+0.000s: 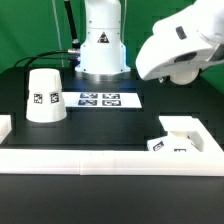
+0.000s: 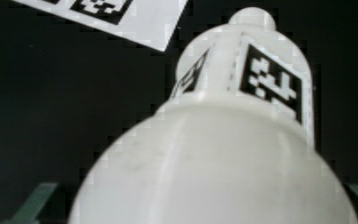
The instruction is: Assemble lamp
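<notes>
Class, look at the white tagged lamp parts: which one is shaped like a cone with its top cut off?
The shade, standing at the exterior view's left; the base is low and blocky, the bulb rounded.

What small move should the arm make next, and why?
Probably move the held bulb toward the base: the bulb fills the wrist view close up, gripped and lifted off the table. The base lies apart with nothing fitted on it.

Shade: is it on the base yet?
No, the shade stands alone at the exterior view's left, far from the base.
</notes>
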`<move>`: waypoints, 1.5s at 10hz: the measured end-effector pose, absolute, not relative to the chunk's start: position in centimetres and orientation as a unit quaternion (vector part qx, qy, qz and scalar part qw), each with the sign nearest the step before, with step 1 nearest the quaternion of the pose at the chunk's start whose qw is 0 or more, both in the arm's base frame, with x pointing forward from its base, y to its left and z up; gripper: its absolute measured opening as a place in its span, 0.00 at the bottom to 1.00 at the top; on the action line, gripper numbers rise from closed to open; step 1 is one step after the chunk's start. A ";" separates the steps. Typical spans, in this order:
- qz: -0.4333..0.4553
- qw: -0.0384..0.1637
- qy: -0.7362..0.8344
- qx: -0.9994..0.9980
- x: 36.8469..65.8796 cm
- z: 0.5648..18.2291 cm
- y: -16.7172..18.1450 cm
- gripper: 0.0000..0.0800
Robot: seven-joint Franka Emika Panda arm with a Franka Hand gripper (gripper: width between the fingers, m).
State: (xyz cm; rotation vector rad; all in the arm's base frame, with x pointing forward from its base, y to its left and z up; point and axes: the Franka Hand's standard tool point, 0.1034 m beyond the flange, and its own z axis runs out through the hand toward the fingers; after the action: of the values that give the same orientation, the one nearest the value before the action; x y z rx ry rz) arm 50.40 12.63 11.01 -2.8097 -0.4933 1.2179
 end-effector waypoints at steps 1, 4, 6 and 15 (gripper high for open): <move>0.392 0.020 -0.158 -0.906 50.4 10.9 12.6 0.72; 0.300 0.025 -0.164 -0.940 52.1 10.4 12.5 0.72; 0.226 0.029 -0.174 -0.958 52.4 10.3 11.5 0.72; -0.048 0.018 -0.185 -0.981 54.9 11.2 8.5 0.72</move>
State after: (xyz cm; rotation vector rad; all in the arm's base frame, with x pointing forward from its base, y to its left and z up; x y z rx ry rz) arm 54.89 8.47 11.20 -3.0484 -0.5749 -0.1494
